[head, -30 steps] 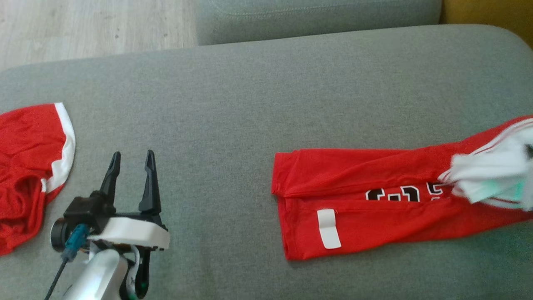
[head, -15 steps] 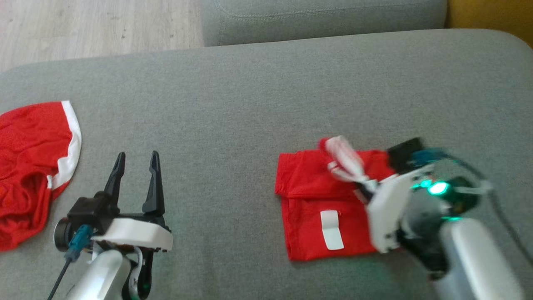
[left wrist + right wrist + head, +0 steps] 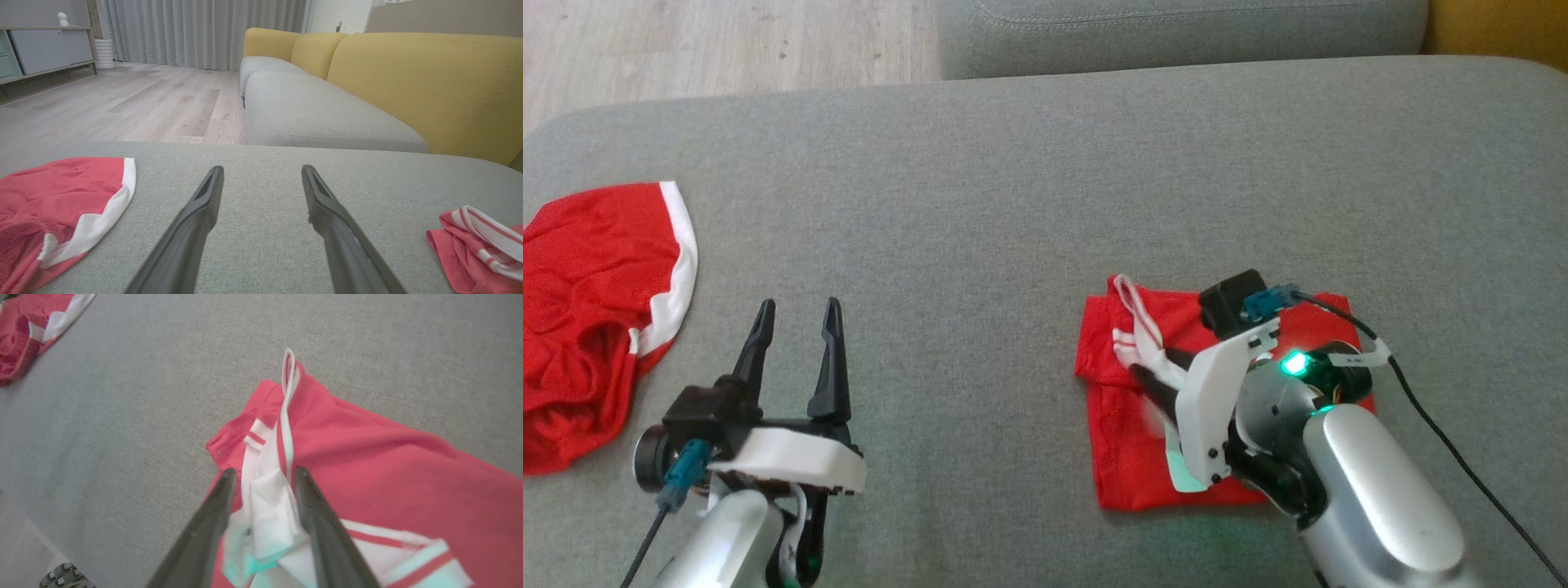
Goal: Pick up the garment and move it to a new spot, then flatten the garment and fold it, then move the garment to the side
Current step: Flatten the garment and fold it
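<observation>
Folded red mesh jersey (image 3: 1131, 457) lies on grey fabric sofa seat (image 3: 980, 204), right of centre in the head view.

- Right hand (image 3: 264, 471): directly over the jersey, fingers pointing toward 10 o'clock. Fingers part-open, astride the bunched white striped trim (image 3: 1131, 327). Cannot tell whether they pinch it or it lies loose between them.
- Left hand (image 3: 798, 306): fully spread, empty, fingers toward 12 o'clock. Jersey is at its 3 o'clock, well apart.
- Jersey's long axis, as far as the arm lets it show, runs roughly 9 to 3.
- Second red garment with white band (image 3: 588, 286): crumpled at 9 o'clock of left hand.

Judgement: right arm is far nearer, so the side move falls to it.
</observation>
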{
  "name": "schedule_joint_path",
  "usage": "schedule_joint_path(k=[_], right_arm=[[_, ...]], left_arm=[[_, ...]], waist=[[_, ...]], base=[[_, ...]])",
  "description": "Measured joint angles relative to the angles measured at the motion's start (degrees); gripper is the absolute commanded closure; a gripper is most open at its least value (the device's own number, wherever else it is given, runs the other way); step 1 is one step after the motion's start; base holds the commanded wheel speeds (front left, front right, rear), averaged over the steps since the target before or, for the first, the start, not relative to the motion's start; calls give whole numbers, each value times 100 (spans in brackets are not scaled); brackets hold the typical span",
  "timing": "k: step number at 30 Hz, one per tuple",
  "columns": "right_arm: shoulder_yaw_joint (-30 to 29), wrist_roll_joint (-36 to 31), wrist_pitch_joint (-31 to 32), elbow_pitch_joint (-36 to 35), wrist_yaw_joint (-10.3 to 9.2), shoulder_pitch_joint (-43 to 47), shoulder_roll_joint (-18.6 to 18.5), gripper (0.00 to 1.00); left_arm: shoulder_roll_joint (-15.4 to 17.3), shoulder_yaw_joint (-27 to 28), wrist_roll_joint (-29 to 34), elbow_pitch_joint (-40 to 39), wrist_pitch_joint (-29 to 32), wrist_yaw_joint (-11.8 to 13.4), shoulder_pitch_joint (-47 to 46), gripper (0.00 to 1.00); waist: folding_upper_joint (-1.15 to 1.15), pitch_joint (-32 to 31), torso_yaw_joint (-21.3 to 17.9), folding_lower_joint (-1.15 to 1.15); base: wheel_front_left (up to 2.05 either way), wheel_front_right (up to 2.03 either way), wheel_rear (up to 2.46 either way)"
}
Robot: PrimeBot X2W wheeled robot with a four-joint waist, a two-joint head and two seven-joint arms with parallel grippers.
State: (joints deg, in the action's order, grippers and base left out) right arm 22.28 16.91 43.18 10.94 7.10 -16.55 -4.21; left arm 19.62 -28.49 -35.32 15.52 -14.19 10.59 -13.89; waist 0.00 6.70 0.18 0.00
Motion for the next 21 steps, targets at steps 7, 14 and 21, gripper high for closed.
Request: schedule_joint_path(k=[7, 14, 21], right_arm=[[-179, 816, -244, -883, 0, 51, 7, 0], [-1579, 231, -692, -1474, 0, 303, -508, 0], [-1828, -287, -1315, -866, 0, 1004, -754, 9]], left_arm=[[0, 1, -1, 32, 0, 0, 1, 0], [0, 8, -1, 41, -1, 0, 5, 0], [2, 8, -2, 35, -1, 0, 14, 0]], waist=[[0, -49, -54, 0], [0, -126, -167, 0], [0, -185, -207, 0]], base=[[0, 0, 0], [0, 0, 0], [0, 0, 0]])
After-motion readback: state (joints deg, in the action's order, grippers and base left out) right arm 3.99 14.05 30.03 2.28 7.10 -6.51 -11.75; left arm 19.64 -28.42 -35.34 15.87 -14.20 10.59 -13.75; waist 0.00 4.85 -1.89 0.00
